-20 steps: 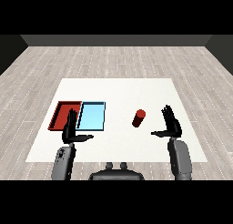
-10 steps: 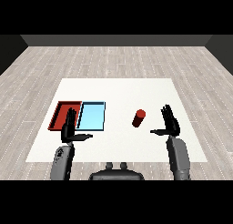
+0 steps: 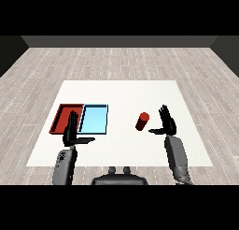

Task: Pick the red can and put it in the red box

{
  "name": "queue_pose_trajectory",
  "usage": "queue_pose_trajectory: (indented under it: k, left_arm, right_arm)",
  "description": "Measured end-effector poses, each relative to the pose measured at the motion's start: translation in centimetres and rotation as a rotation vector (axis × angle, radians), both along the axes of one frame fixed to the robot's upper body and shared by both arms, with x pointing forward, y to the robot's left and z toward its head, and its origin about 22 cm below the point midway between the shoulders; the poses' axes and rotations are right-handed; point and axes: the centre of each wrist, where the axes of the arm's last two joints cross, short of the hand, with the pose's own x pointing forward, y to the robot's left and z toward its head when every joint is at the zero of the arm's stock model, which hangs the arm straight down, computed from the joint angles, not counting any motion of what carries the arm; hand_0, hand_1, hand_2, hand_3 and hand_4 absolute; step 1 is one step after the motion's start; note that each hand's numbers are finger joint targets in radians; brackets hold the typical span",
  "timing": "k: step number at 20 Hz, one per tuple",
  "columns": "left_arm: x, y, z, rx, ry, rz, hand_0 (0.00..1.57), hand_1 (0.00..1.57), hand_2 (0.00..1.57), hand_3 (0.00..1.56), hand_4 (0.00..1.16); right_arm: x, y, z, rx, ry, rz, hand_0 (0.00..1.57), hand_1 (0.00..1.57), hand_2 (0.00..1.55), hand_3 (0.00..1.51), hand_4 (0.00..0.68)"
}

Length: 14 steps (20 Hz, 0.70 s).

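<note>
Right hand (image 3: 167, 123) open, empty, just beside red can (image 3: 142, 121).

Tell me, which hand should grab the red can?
The right hand, probably. It is open just beside the red can, which stands on the table. The left hand is far over by the red tray.
</note>
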Motion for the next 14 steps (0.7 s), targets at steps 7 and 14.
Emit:
queue_pose_trajectory:
  k: [7, 14]
  left_arm:
    - [0.1, 0.1, 0.8, -0.004, -0.013, -0.007, 0.0, 0.0, 0.0, 0.0, 0.0]
    - [-0.7, 0.2, 0.8, -0.017, -0.01, -0.008, 0.0, 0.0, 0.0, 0.0, 0.0]
  right_arm:
    - [1.0, 1.5, -1.4, 0.038, 0.039, 0.005, 0.0, 0.0, 0.0, 0.0, 0.0]
    - [2.0, 3.0, -2.8, 0.072, 0.056, 0.02, 0.0, 0.0, 0.0, 0.0, 0.0]
